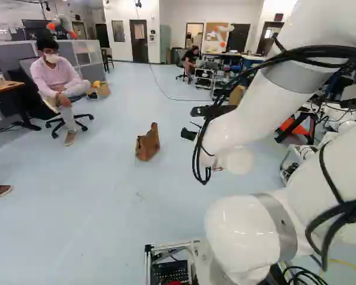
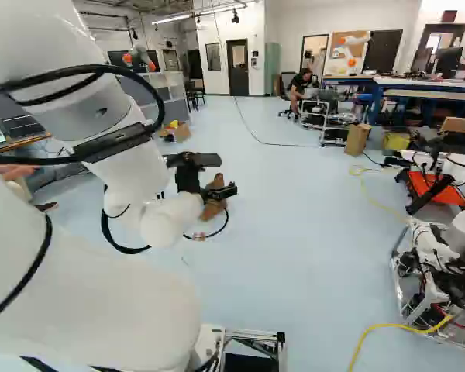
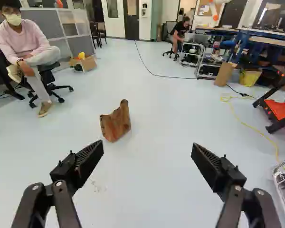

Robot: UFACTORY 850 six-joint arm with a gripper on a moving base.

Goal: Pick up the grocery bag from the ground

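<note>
Grocery bag (image 3: 116, 124): The brown paper bag is standing upright on the pale blue floor (image 3: 147, 171), its crumpled top rising to a peak at one side. In the wrist view it is sitting ahead of my gripper (image 2: 189, 178), nearer the line of the left finger than the right, and touching neither.
Fingers: Both are standing wide apart, with bare floor showing between them; they are pinching nothing.
Arm: My white arm (image 1: 267, 110) is reaching forward above the floor, black cables looping along it. In the left base view the bag is showing to the left of the gripper; in the right base view the gripper is partly hiding it.
Far side: A dark cord (image 2: 256, 138) is curving across the floor beyond the bag, toward wheeled carts. A cardboard box (image 2: 356, 139) is standing near a yellow bin (image 2: 397, 142).
Right side: A yellow cable (image 2: 418, 331) is snaking over the floor near a wheeled metal frame (image 2: 403, 291) at the right of the right base view.
Left side: In the left base view an office chair (image 1: 59, 121) is standing by a grey partition, and another robot (image 1: 62, 25), white with orange joints, is showing beyond.
</note>
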